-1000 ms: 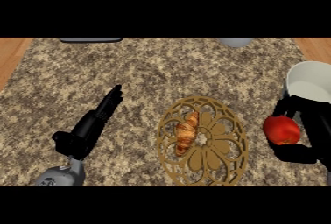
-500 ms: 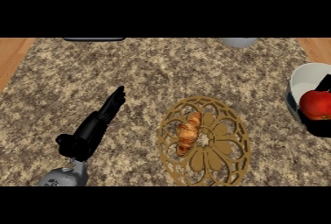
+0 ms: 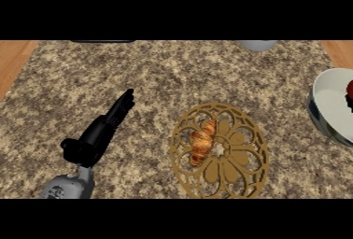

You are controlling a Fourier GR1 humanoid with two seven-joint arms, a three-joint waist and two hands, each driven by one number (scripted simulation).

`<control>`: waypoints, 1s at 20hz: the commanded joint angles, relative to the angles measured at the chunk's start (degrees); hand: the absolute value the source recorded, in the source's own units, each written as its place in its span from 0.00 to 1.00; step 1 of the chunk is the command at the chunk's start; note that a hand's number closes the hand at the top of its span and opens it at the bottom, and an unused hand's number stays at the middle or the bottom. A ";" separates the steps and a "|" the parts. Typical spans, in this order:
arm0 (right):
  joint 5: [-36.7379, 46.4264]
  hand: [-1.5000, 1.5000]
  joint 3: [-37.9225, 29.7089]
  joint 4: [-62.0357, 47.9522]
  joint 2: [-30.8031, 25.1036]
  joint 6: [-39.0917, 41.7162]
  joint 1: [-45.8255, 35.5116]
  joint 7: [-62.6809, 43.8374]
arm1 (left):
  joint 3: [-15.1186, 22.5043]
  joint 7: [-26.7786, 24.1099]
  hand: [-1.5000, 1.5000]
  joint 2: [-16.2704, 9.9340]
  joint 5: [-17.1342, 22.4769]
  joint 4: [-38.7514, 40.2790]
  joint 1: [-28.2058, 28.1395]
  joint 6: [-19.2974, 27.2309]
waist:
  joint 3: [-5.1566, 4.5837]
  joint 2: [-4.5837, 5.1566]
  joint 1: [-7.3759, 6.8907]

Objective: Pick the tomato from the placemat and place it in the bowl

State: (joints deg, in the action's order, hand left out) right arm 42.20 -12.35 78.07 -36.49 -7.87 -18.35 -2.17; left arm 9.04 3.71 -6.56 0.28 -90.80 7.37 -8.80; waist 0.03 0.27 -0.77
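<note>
Head view looks steeply down on a speckled stone counter [image 3: 207,74] with wood showing at both upper corners. At the right edge sits a white bowl [image 3: 329,105], cut off by the frame. Just inside it, right at the border, shows a sliver of red, probably the tomato [image 3: 350,89], with a small dark shape just below it that may be part of the right hand; too little shows to tell how its fingers stand.

Near the middle lies a round golden placemat [image 3: 238,161] with a cut-out flower pattern. A croissant [image 3: 202,143] rests on its left half, lying lengthwise.

Left hand [image 3: 103,128] comes in from the lower left on a grey forearm [image 3: 69,186]. Its fingers are straight and together, pointing up and to the right, holding nothing, well apart from the placemat.

Along the top edge, a dark object [image 3: 102,41] and a grey rounded object [image 3: 257,45] are partly visible.
</note>
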 commanded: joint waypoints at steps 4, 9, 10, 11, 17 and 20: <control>-0.02 1.00 0.96 -22.01 -2.65 8.07 -5.37 3.95 | 1.74 -1.29 0.50 1.67 -1.68 2.06 0.07 0.41 | 0.06 0.56 -1.13; -6.07 0.00 -1.22 -33.17 -3.56 16.83 -12.21 11.41 | -0.57 2.34 0.50 0.65 0.34 0.47 1.89 -0.41 | 0.07 0.25 -0.88; -5.45 0.00 -1.36 -37.07 -3.39 14.53 -13.59 15.71 | 1.39 3.59 0.50 2.08 -1.08 -1.44 1.85 0.89 | 0.12 0.30 -1.16; -5.41 0.00 -2.05 -39.37 -2.07 11.89 -15.38 17.22 | -0.11 2.54 0.50 0.30 0.00 -2.95 -0.18 -0.31 | 0.11 0.26 -1.38; -8.39 0.00 -7.20 -45.89 -3.77 8.73 -20.53 22.38 | 0.10 -0.77 0.50 1.87 -1.22 -0.05 -1.23 0.30 | 0.03 0.05 -0.31; -13.62 0.00 -13.34 -46.90 -4.30 6.64 -20.73 21.95 | 0.71 1.09 0.50 1.79 -0.56 -0.99 -0.77 -0.61 | 0.08 0.03 -0.13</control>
State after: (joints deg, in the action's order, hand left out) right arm 32.30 -20.96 33.87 -40.97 1.72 -38.05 18.66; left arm 9.30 4.16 -5.23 -0.38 -91.32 6.93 -9.24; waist 0.09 0.40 -1.25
